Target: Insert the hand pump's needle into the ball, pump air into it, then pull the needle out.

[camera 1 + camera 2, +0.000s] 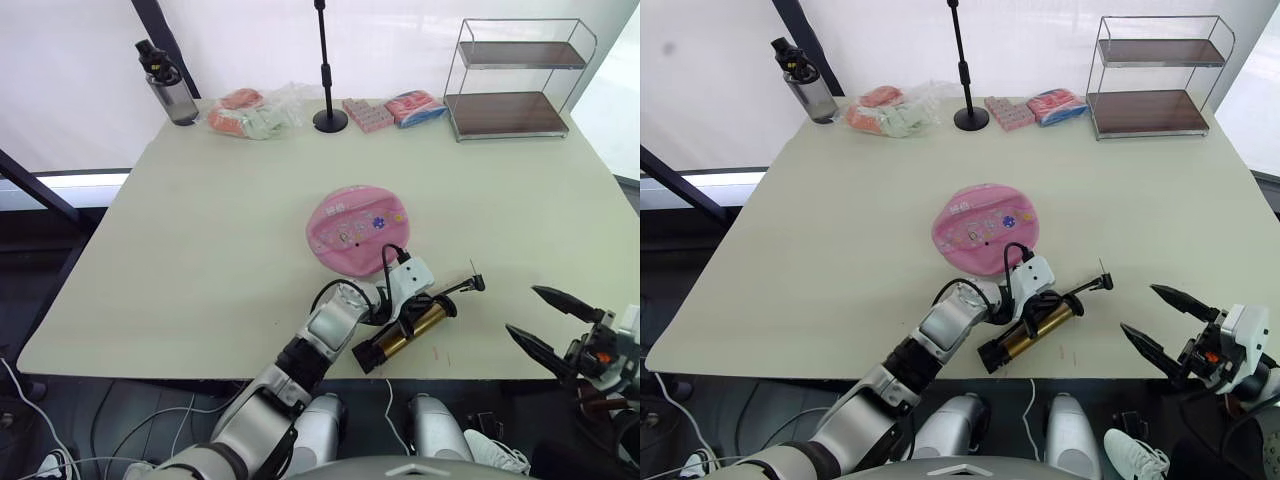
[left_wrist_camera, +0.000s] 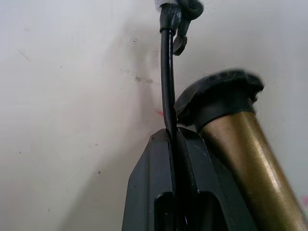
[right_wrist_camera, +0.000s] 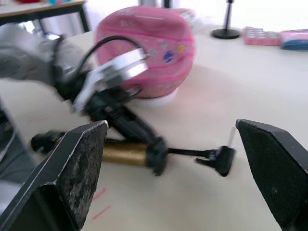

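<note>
Resting on the table (image 1: pixel 200 250) near its front edge, the hand pump (image 1: pixel 408 333) lies before the flattened pink ball (image 1: pixel 358 228). My left gripper (image 1: pixel 415 315) is clamped on its black hose (image 2: pixel 168 86). My right gripper (image 1: pixel 540 320) hovers nearby, fingers spread apart.

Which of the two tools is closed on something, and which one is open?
The left tool is closed on the hand pump. The right tool is open and empty, above the table's front right part.
</note>
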Robot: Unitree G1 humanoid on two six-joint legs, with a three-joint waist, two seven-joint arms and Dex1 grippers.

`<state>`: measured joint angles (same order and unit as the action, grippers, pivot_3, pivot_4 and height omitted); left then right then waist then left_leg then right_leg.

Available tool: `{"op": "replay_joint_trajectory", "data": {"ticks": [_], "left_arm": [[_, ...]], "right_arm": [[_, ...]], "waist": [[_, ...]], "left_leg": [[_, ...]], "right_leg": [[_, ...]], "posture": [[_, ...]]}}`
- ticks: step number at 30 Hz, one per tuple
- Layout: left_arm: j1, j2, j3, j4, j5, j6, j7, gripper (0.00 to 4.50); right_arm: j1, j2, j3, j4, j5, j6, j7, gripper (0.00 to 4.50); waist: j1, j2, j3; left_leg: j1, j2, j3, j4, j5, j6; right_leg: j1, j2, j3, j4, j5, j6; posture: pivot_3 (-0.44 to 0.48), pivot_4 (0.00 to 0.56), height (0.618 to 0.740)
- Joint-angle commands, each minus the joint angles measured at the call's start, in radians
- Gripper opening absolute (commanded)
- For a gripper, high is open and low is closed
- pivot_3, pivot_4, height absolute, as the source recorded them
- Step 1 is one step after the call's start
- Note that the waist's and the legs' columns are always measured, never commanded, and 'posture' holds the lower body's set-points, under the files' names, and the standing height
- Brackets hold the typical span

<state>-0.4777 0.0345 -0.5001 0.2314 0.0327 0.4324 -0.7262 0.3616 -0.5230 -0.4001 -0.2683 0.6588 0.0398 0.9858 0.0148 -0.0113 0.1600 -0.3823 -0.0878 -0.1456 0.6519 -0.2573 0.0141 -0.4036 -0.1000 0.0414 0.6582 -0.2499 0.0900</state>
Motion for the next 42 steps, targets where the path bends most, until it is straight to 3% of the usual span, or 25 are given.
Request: {"op": "replay_joint_trajectory", "data": {"ticks": [1, 9, 18, 25, 42], "left_arm": [[0.006, -0.004, 0.019, -0.077, -0.033, -0.060, -0.018, 0.05], [0.014, 0.021, 0.069, -0.091, -0.098, -0.142, -0.077, 0.05], [0.035, 0.048, 0.082, -0.109, -0.169, -0.168, -0.170, 0.05], [0.041, 0.069, 0.099, -0.104, -0.224, -0.148, -0.227, 0.05], [0.048, 0.080, 0.084, -0.098, -0.202, -0.171, -0.252, 0.05]], "right_arm": [[-0.009, 0.002, 0.001, -0.083, 0.040, 0.100, -0.110, 4.50], [-0.058, -0.016, 0.013, -0.194, 0.172, 0.393, -0.333, 4.50], [-0.156, -0.026, -0.030, -0.192, 0.467, 0.661, -0.528, 4.50], [-0.155, -0.044, -0.058, -0.189, 0.600, 0.732, -0.534, 4.50], [-0.125, -0.094, -0.071, -0.191, 0.658, 0.769, -0.527, 4.50]], "waist": [[0.000, 0.000, 0.000], [-0.001, 0.000, 0.000], [-0.001, 0.000, 0.000], [-0.002, 0.000, 0.000], [-0.002, 0.000, 0.000]], "left_leg": [[0.000, 0.000, 0.000, 0.000, 0.000, 0.000], [-0.001, 0.000, 0.000, 0.000, 0.000, 0.000], [-0.001, 0.000, 0.000, 0.000, 0.000, 0.000], [-0.001, 0.000, -0.001, 0.000, 0.000, 0.001], [-0.001, 0.000, 0.000, 0.000, 0.000, 0.001]], "right_leg": [[0.000, 0.000, 0.000, 0.000, 0.000, 0.000], [-0.001, 0.000, 0.000, 0.000, 0.000, 0.000], [-0.001, 0.000, 0.000, 0.000, 0.000, 0.000], [-0.001, 0.001, 0.000, 0.000, 0.000, 0.000], [-0.001, 0.001, 0.000, 0.000, 0.000, 0.000]], "posture": [[0.000, 0.150, 0.736], [0.000, 0.150, 0.736], [0.000, 0.150, 0.736], [0.000, 0.150, 0.736], [0.000, 0.150, 0.736]]}}
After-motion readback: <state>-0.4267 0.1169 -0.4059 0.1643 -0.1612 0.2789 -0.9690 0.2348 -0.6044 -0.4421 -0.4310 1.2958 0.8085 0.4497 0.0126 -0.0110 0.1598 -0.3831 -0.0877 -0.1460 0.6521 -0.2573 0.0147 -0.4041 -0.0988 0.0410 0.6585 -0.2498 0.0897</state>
